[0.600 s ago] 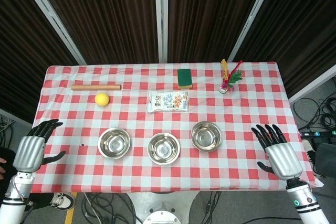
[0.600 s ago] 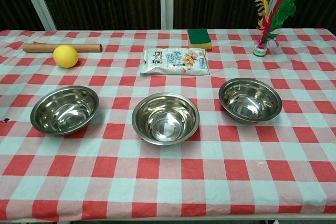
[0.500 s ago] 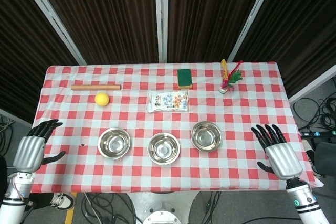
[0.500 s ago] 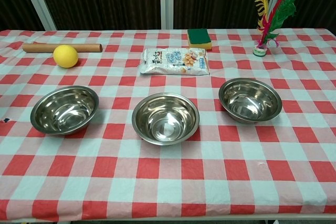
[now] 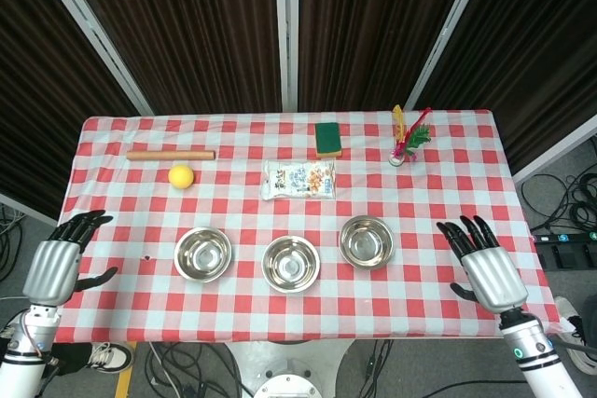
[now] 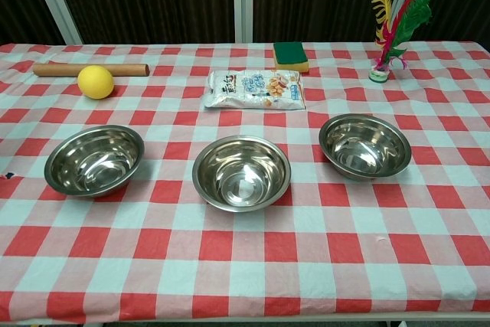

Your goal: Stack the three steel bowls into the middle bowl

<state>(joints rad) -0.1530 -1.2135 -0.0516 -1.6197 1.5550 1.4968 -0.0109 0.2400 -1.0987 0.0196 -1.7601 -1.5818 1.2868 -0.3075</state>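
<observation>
Three steel bowls stand in a row near the table's front edge: the left bowl (image 5: 202, 253) (image 6: 95, 160), the middle bowl (image 5: 291, 264) (image 6: 242, 172) and the right bowl (image 5: 367, 241) (image 6: 364, 146). All sit apart and hold nothing. My left hand (image 5: 58, 265) hovers over the table's left edge, fingers spread, holding nothing. Over the table's right front corner my right hand (image 5: 481, 264) is also spread and holds nothing, well right of the right bowl. Neither hand shows in the chest view.
Behind the bowls lie a snack packet (image 5: 298, 179) (image 6: 255, 88), a yellow ball (image 5: 181, 175) (image 6: 96, 81), a wooden rolling pin (image 5: 170, 155) (image 6: 90, 70), a green sponge (image 5: 327, 138) (image 6: 290, 55) and a feather shuttlecock (image 5: 406, 141) (image 6: 392, 24). The red-checked cloth (image 5: 420, 207) covers the table.
My right hand has shifted a little to the left, toward the right bowl. The left hand and the bowls have not moved.
</observation>
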